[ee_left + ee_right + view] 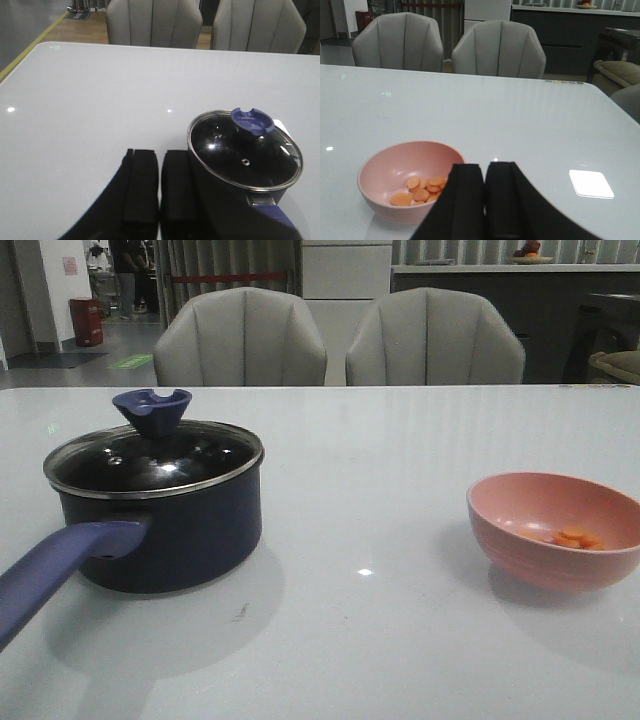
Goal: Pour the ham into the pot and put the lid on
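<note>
The dark navy pot (pixel 170 530) stands at the table's left, its purple-blue handle (pixel 60 575) pointing toward the front. The glass lid (pixel 155 458) with its blue knob (pixel 152 408) sits on the pot. It also shows in the left wrist view (pixel 245 152). Orange ham slices (pixel 577 538) lie in a pink bowl (pixel 555 540) at the right; they also show in the right wrist view (pixel 422 190). My left gripper (pixel 161 155) is shut and empty beside the pot. My right gripper (pixel 485 167) is shut and empty beside the bowl (pixel 395 172). Neither gripper shows in the front view.
Two grey chairs (pixel 240 340) (pixel 435 340) stand behind the table's far edge. A bright light patch (pixel 591 183) reflects on the white tabletop near the right gripper.
</note>
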You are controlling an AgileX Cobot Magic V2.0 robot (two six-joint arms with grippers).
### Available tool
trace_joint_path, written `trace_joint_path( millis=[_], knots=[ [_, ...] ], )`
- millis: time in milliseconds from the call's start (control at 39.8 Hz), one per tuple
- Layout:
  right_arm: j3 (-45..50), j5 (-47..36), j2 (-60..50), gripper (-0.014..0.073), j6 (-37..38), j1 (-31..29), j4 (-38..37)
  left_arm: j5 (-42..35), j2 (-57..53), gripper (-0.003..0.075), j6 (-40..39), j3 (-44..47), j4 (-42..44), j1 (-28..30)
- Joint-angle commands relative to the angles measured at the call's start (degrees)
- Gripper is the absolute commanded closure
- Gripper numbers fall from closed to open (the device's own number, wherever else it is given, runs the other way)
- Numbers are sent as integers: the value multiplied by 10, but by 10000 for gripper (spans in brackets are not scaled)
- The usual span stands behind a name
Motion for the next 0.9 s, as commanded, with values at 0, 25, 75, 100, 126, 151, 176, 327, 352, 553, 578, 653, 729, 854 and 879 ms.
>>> trace_joint_path(
  millis=[0, 25, 75, 100, 126, 151, 176, 327, 352, 553, 578, 653, 729, 854, 879],
  knots=[
    [-3, -46, -11, 446, -1, -3, -10, -33, 19, 528, -2, -21, -3, -5],
    [-3, -46, -11, 446, -1, -3, -10, -33, 22, 499, -2, -21, -3, -5],
    [-3, -46, -11, 446, -1, -3, -10, -33, 27, 416, -2, -21, -3, -5],
    [-3, -46, -11, 446, -1, -3, -10, -33, 30, 363, -2, -21, -1, -5],
    [-3, -46, -11, 446, -1, -3, -10, -33, 31, 308, -2, -21, -1, -5],
    [-3, -46, -11, 446, -1, -3, -10, -33, 32, 270, -2, -21, -1, -5],
    [-3, -46, -11, 446, -1, -3, -10, -34, 33, 224, -2, -21, -1, -5],
    [-3, -46, -11, 446, -1, -3, -10, -44, 45, 132, -2, -21, -1, -5],
    [-3, -46, -11, 446, -1, -3, -10, -44, 46, 135, -2, -21, -1, -5],
    [-3, -46, -11, 446, -1, -3, -10, -62, 51, 135, -2, -21, -3, -5],
    [-3, -46, -11, 446, -1, -3, -10, -62, 51, 135, -2, -21, -4, -5],
    [-3, -46, -11, 446, -1, -3, -10, -63, 54, 134, -2, -21, -4, -5],
    [-3, -46, -11, 446, -1, -3, -10, -66, 68, 134, -2, -26, 3, -5],
    [-3, -46, -11, 446, -1, -3, -10, -33, 122, 134, -2, -69, 3, -5],
    [-3, -46, -11, 446, -1, -3, -10, -22, 137, 134, -2, -84, 3, -5]
  ],
)
